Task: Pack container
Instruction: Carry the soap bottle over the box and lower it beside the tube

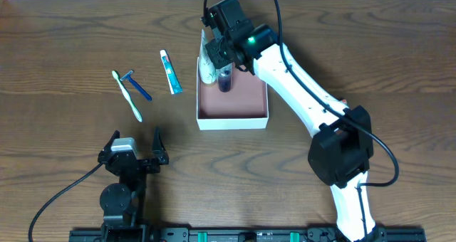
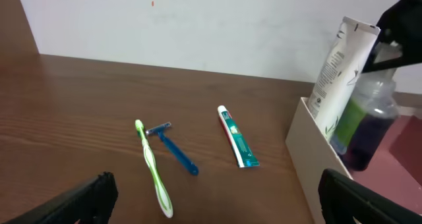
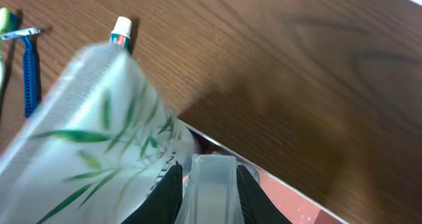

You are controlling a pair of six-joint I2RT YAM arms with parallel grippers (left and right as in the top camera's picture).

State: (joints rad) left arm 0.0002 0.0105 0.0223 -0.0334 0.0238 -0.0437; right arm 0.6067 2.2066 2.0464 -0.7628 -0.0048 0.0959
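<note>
The container [image 1: 234,118] is a square shallow box with white walls and a reddish-brown inside, at the table's middle. A white tube with green leaves [image 1: 207,62] leans in its far left corner; it also shows in the left wrist view [image 2: 336,72] and the right wrist view [image 3: 92,132]. My right gripper [image 1: 226,67] is shut on the clear cap [image 3: 211,184] of a clear bottle with dark purple liquid [image 2: 372,122], held upright inside the container next to the tube. My left gripper [image 1: 137,156] is open and empty near the front left.
A green toothbrush [image 1: 128,96], a blue razor [image 1: 137,85] and a small toothpaste tube [image 1: 170,71] lie on the brown table left of the container. They also show in the left wrist view: toothbrush [image 2: 153,168], razor [image 2: 173,148], toothpaste [image 2: 237,145].
</note>
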